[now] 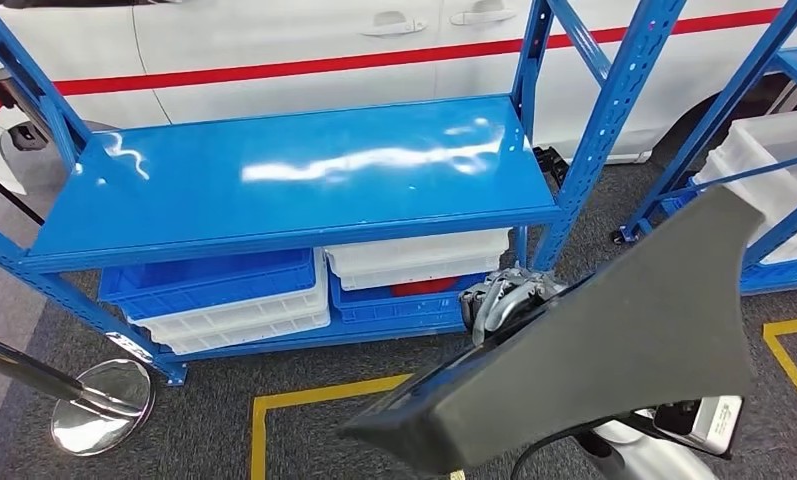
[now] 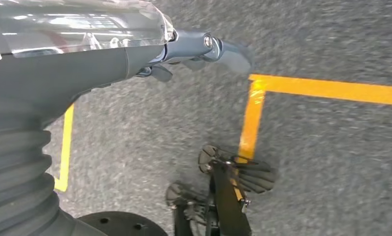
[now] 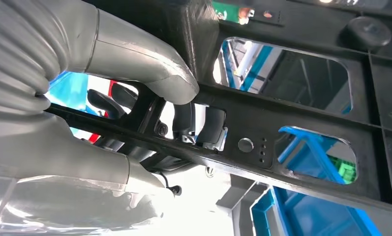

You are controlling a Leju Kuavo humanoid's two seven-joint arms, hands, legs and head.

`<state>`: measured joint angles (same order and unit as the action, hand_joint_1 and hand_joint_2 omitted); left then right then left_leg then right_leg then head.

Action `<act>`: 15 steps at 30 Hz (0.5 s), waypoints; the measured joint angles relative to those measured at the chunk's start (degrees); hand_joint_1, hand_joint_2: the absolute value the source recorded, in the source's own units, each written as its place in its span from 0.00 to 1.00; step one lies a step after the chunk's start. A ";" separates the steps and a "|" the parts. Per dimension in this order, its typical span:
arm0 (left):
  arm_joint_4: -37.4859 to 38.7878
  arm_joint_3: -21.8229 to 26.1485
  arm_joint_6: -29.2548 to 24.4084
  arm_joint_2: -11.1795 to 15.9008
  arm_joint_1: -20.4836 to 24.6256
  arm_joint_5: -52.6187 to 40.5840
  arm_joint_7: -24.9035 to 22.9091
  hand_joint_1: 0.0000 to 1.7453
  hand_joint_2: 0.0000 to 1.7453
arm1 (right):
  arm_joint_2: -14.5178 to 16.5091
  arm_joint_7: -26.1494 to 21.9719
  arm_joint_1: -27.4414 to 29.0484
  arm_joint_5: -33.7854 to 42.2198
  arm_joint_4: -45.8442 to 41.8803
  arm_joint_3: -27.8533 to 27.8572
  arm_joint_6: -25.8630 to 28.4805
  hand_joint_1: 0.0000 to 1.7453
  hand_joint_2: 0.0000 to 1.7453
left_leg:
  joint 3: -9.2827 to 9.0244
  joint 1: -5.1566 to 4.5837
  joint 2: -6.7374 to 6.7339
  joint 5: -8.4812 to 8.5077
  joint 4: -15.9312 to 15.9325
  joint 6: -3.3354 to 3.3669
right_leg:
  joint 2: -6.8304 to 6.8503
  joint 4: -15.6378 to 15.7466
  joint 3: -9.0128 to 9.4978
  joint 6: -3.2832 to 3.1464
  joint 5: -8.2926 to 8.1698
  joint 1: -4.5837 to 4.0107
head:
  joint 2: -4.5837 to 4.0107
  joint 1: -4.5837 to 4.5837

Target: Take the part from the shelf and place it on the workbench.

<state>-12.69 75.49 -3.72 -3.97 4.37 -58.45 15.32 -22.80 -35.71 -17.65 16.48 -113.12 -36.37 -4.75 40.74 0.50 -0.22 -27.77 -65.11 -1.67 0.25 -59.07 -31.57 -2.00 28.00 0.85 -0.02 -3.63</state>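
Observation:
The part (image 1: 624, 330) is a large dark grey body panel, held tilted low at the right in the head view. My right hand (image 1: 504, 295) grips its upper left edge. In the right wrist view that hand (image 3: 135, 98) closes around a black bar of the part's inner frame (image 3: 302, 123), which has several cut-outs. The blue shelf top (image 1: 294, 170) in front of me is bare. My left hand (image 2: 194, 51) hangs over the grey carpet with its fingers stretched out, holding nothing.
Blue and white bins (image 1: 224, 295) sit under the shelf top. A white car with a red stripe (image 1: 274, 40) stands behind the rack. A second blue rack with a white bin (image 1: 774, 160) is at the right. Yellow floor lines (image 1: 314, 395) and a chrome post base (image 1: 104, 405) lie below.

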 joint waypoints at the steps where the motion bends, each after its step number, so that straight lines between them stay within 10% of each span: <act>1: 0.00 0.00 -0.02 -0.15 0.03 0.12 -0.01 0.00 1.00 | 0.09 0.00 0.04 -0.11 -0.01 0.00 -0.22 1.00 1.00 | 0.75 0.02 0.00 -2.91 -3.70 -0.10 | 0.02 -0.02 -0.90 -0.14 -0.74 -0.14 | 0.00 0.01; 4: -0.01 0.03 0.09 -0.51 0.06 0.53 0.11 0.00 1.00 | 0.43 0.00 0.65 -1.05 0.13 0.24 -2.12 1.00 1.00 | 0.03 -0.04 0.02 -3.92 -10.30 0.20 | 0.16 -0.09 -3.75 -0.27 -2.90 -0.66 | 0.00 0.01; 6: -0.01 0.05 0.28 -0.71 0.06 0.73 0.19 0.00 1.00 | 0.68 0.00 1.47 -1.78 0.30 0.82 -3.61 1.00 1.00 | -4.94 -0.44 0.05 -1.02 -5.70 1.00 | 0.20 -0.12 -5.54 -0.17 -4.36 -0.83 | 0.00 0.01; 9: -0.01 0.08 0.49 -0.84 0.17 0.81 0.27 0.00 1.00 | 0.88 0.00 2.37 -2.17 0.39 1.90 -4.45 1.00 1.00 | -14.00 -1.43 0.01 -2.25 6.72 2.19 | 0.34 0.05 -6.59 0.46 -6.18 -0.70 | 0.00 0.01; 12: -0.01 0.14 0.54 -1.00 0.18 0.87 0.40 0.00 1.00 | 1.31 -0.01 3.47 -3.19 0.43 3.02 -6.22 1.00 1.00 | -14.77 -1.77 -0.08 -1.46 9.78 3.08 | 0.49 0.73 -6.54 1.42 -7.49 -0.30 | 0.00 0.00; 15: -0.01 0.22 0.39 -1.45 -0.02 1.34 1.13 0.00 1.00 | 2.89 -0.01 5.80 -5.43 0.47 5.33 -11.56 1.00 1.00 | -13.17 -1.42 -0.29 1.40 11.09 3.80 | 0.05 -3.61 -7.95 2.12 -1.37 -0.22 | 0.00 0.01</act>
<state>-12.70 75.72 -3.33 -5.42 4.34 -57.10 16.44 -19.91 -35.72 -11.85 11.05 -112.65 -31.04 -16.31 27.57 -0.92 -0.50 -26.38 -54.02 2.13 0.30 -62.68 -39.53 0.13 26.64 0.64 -0.02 -3.62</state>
